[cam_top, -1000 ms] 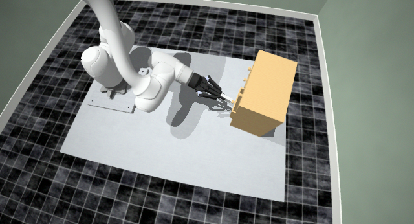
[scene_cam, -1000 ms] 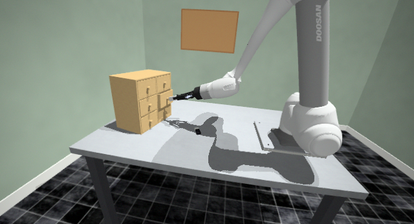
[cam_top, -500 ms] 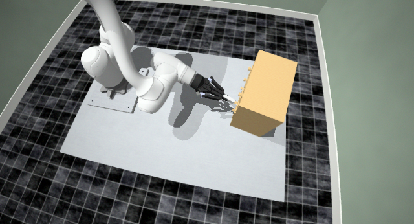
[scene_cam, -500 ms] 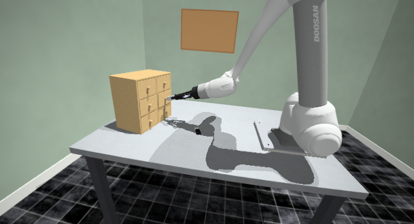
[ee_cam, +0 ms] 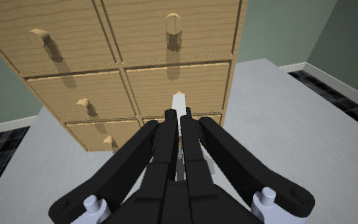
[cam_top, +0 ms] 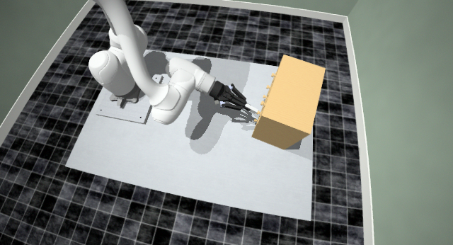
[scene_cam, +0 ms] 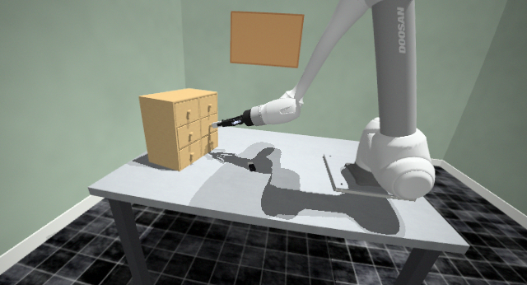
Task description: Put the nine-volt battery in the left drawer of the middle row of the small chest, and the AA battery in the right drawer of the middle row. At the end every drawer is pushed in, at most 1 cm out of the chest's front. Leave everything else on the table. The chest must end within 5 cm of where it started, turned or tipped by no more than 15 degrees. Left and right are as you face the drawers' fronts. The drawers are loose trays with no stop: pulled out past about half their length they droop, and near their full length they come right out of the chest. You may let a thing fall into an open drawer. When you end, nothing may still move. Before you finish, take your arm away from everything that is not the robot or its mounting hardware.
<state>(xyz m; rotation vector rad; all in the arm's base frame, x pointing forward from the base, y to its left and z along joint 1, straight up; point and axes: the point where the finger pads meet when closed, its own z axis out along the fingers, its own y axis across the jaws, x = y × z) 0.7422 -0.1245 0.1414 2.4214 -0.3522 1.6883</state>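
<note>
The grey table [scene_cam: 230, 203] carries the wooden chest [scene_cam: 165, 128], a small black object [scene_cam: 251, 166].

Bare test room: green walls [scene_cam: 82, 50], tiled floor [scene_cam: 247, 252], one table [scene_cam: 230, 194]

top looks down, exterior sideways from afar, wrist close; all share the chest [cam_top: 294, 100].

Chest [cam_top: 294, 96] front blocks shut claw [ee_cam: 179, 111]; table [cam_top: 198, 174] open alongside.
</note>
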